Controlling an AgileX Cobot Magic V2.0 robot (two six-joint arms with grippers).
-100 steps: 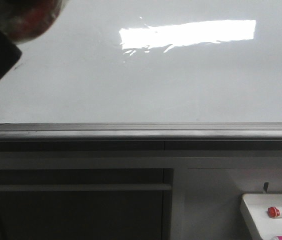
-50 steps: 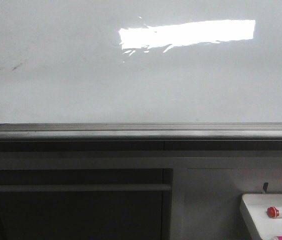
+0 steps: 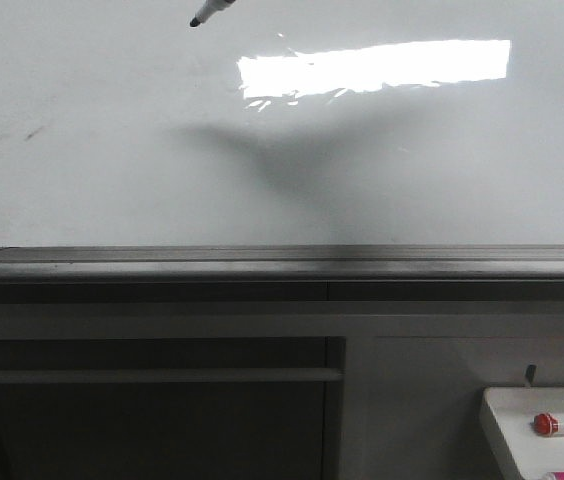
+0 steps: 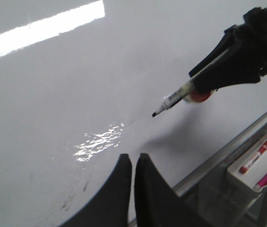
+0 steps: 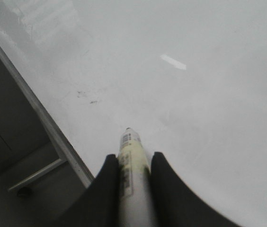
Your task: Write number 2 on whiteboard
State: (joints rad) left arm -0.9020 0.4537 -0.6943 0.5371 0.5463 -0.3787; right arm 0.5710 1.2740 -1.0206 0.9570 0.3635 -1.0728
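The whiteboard (image 3: 112,190) fills the upper front view, glossy white with a bright glare and a grey lower rim. No number 2 shows on it, only faint dark smudges (image 3: 2,138) at the left. My right gripper (image 5: 133,156) is shut on a white marker (image 5: 129,165) with its black tip bare. The tip (image 3: 196,21) enters at the top of the front view and stands off the board, casting a shadow. The left wrist view shows the marker (image 4: 173,98) in the right gripper (image 4: 237,61). My left gripper (image 4: 134,156) is shut and empty over the board.
A small white tray (image 3: 507,420) at the lower right holds a red-capped marker (image 3: 562,424); it also shows in the left wrist view (image 4: 247,177). Below the board's rim (image 3: 282,262) is a dark frame with a horizontal bar (image 3: 152,376).
The dark round object at the upper left of the front view has left the view. The marker tip has come in at the top, and a shadow now lies on the board.
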